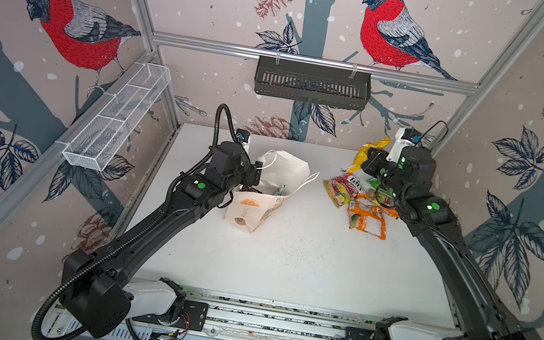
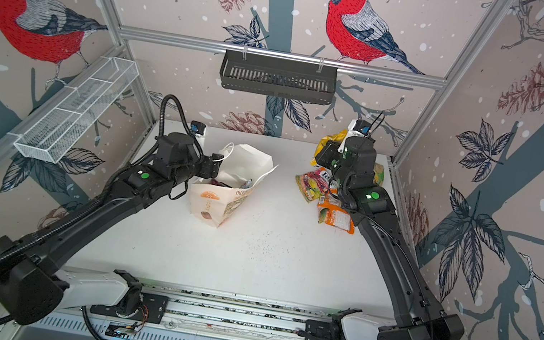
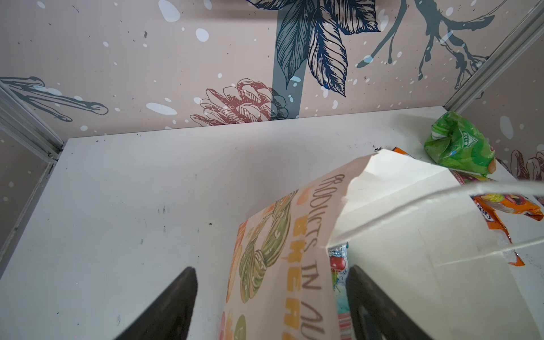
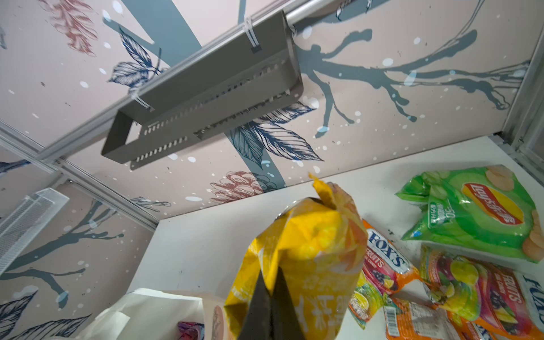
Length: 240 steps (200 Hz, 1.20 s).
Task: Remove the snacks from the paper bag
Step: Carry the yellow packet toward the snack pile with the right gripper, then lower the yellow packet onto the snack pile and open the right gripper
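Right wrist view: right claw pinches yellow packet, pointing lengthwise away; left claw gapes

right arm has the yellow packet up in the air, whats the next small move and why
Probably lower the right gripper and release the yellow packet onto the table beside the green packet. Its jaws are shut on the packet, which is already clear of the paper bag, and the other snacks lie there.
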{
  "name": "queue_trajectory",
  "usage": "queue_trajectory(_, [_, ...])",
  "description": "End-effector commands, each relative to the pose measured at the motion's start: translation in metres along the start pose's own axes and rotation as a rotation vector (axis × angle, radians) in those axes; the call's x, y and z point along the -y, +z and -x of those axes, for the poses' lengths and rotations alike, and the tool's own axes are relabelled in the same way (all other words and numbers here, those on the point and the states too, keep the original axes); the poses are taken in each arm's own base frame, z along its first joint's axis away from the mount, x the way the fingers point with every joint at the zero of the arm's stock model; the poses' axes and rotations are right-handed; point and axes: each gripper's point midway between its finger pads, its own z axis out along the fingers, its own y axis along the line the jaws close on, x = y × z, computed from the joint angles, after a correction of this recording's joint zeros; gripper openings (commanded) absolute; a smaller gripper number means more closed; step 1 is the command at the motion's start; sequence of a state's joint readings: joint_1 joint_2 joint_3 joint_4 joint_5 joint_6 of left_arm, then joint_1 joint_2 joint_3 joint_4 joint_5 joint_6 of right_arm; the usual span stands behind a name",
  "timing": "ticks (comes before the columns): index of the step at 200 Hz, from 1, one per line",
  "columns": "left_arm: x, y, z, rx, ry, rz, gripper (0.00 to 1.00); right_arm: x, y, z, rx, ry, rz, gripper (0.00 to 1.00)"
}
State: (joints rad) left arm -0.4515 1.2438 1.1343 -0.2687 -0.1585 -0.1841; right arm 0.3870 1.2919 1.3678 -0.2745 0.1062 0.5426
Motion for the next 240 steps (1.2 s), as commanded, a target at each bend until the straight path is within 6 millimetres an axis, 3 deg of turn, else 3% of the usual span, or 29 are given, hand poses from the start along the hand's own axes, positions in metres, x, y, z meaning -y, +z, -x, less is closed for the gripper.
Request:
queue_trajectory(1, [0.001,-0.001,0.009,0.039,0.001,-0.004,0.80,0.004,0.006,-0.004,-0.012,-0.006,0.001,0.00])
queue_trajectory(32, [0.001,-0.002,0.010,0.041,0.000,-0.004,0.81,0.018,0.023,-0.024,-0.073,-0.012,-0.031,0.00])
queue_trajectory(71, [0.001,-0.002,0.010,0.040,0.005,-0.009,0.81,0.050,0.048,-0.055,-0.155,-0.008,-0.108,0.00])
queue_trajectory(117, [0.004,-0.003,0.011,0.045,0.013,-0.025,0.83,0.068,0.077,-0.093,-0.261,-0.036,-0.140,0.00])
queue_trajectory(140, [0.006,-0.004,0.010,0.042,0.022,-0.036,0.85,0.081,0.093,-0.115,-0.333,-0.055,-0.179,0.10])
queue_trajectory(196, [0.013,-0.007,0.011,0.055,0.054,-0.080,0.89,0.115,0.126,-0.163,-0.502,-0.092,-0.312,0.08])
queue_trajectory(203, [0.013,-0.008,0.011,0.056,0.054,-0.080,0.89,0.116,0.129,-0.166,-0.510,-0.091,-0.313,0.15])
queue_trajectory(214, [0.013,-0.008,0.011,0.055,0.055,-0.081,0.89,0.116,0.131,-0.169,-0.516,-0.087,-0.311,0.40])
queue_trajectory(231, [0.014,-0.008,0.011,0.055,0.060,-0.088,0.89,0.113,0.133,-0.170,-0.516,-0.081,-0.293,0.69])
queue_trajectory(240, [0.014,-0.007,0.009,0.051,0.059,-0.087,0.90,0.110,0.133,-0.167,-0.508,-0.079,-0.284,0.78])
